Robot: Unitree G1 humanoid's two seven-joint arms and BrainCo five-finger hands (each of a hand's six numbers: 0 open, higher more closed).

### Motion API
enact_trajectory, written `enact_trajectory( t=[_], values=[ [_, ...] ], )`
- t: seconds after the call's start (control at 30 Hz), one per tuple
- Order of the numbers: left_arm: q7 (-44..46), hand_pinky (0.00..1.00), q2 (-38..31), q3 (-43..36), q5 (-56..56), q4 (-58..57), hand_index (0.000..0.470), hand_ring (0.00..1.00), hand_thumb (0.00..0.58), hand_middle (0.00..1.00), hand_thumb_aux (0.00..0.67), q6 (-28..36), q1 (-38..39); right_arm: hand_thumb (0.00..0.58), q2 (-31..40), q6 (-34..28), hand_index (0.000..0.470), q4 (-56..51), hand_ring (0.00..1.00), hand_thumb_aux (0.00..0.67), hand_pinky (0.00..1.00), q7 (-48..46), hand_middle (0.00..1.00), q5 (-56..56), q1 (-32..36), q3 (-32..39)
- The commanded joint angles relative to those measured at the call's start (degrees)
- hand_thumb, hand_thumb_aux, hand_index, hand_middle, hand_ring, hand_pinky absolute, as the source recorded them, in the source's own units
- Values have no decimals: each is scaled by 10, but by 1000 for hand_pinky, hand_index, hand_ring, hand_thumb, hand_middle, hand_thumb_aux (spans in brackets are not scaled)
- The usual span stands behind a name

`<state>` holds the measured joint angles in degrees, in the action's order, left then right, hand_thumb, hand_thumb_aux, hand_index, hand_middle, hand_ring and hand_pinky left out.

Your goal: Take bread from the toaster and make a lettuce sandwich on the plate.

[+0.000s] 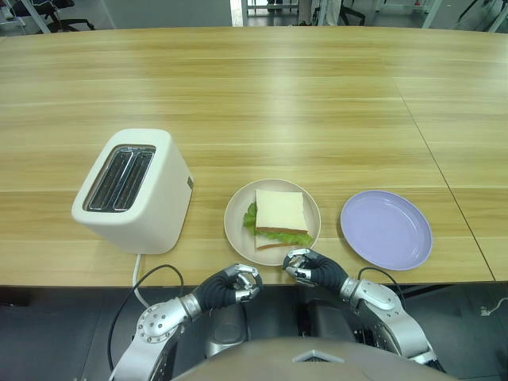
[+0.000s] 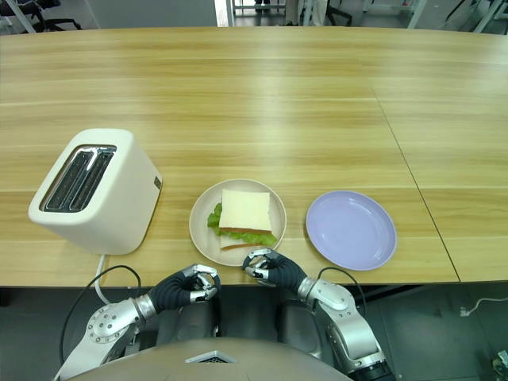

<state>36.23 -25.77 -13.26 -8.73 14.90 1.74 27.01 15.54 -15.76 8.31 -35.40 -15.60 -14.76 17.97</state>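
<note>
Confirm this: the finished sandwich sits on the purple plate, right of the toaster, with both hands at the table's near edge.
Not quite. The sandwich sits on the cream plate, not the purple plate, which lies to its right; the left eye view shows this. It is right of the toaster, with left hand and right hand at the table's near edge.
</note>
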Motion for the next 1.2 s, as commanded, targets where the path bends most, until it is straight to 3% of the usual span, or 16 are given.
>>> enact_trajectory(
  t=[0.03, 0.2, 0.47, 1.07, 1.2],
  values=[
    [-12, 1000, 3, -11, 16, -8, 460, 1000, 580, 1000, 670, 39, -17, 580, -4, -60, 460, -18, 1000, 670, 1000, 2, 1000, -14, 6, 0],
    [-24, 1000, 22, -10, 11, -26, 460, 1000, 580, 1000, 670, 71, -53, 580, -12, -101, 460, -36, 1000, 670, 1000, 4, 1000, -22, 23, 0],
    [-50, 1000, 71, -14, 21, -90, 460, 1000, 580, 1000, 670, 84, -111, 580, -25, -97, 460, -76, 1000, 670, 1000, 13, 1000, -17, 46, -8],
    [-88, 1000, 152, -18, 48, -232, 460, 1000, 580, 1000, 670, 67, -239, 580, -76, 3, 460, -232, 1000, 670, 1000, 68, 1000, 35, 204, -61],
    [-109, 1000, 165, -4, 57, -277, 460, 1000, 580, 1000, 670, 44, -281, 580, -90, 54, 460, -306, 1000, 670, 1000, 97, 1000, 57, 250, -81]
  ],
)
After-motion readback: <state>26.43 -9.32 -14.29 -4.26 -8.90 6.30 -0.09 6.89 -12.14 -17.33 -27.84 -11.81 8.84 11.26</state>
